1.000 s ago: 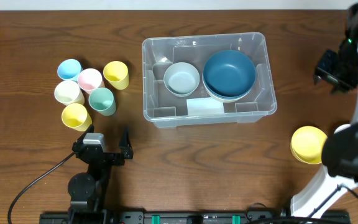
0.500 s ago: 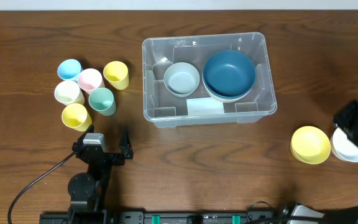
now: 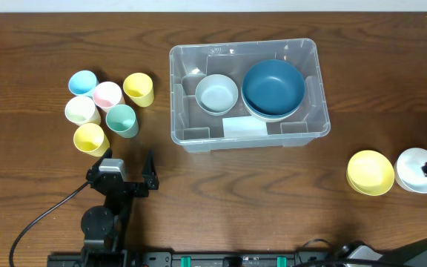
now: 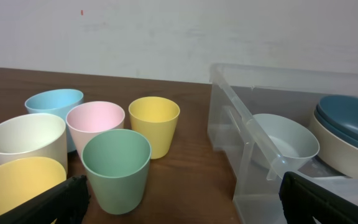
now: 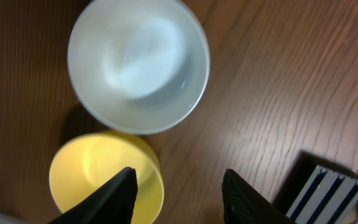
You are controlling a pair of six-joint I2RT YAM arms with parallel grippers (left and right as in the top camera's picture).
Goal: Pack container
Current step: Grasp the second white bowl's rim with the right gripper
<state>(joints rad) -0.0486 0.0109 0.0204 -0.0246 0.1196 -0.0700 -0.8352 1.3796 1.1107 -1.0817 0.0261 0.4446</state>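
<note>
Here the container point(image 3: 243, 45) sits mid-table holding a pale bowl point(image 3: 216, 93) and a blue bowl point(image 3: 273, 86), six cups point(image 3: 107, 94) cluster left of it ahead of the spread, empty left gripper point(image 3: 128, 169), and the right gripper point(image 5: 179, 196), likewise spread and empty, hangs by a white bowl just beside a yellow bowl.

1. Dead centre, the large clear plastic rectangular container point(image 3: 176, 96) holds a pale grey bowl point(image 3: 216, 93) beside a dark blue bowl point(image 3: 273, 87), with a white label point(image 3: 243, 127) by its near wall.
2. Out left, six cups huddle: light blue cup point(image 3: 83, 81), pink cup point(image 3: 107, 95), yellow cup point(image 3: 138, 88), cream cup point(image 3: 81, 110), green cup point(image 3: 121, 119), second yellow cup point(image 3: 90, 138).
3. Far right, a yellow bowl point(image 3: 370, 172) sits just beside a white bowl point(image 3: 414, 170).
</note>
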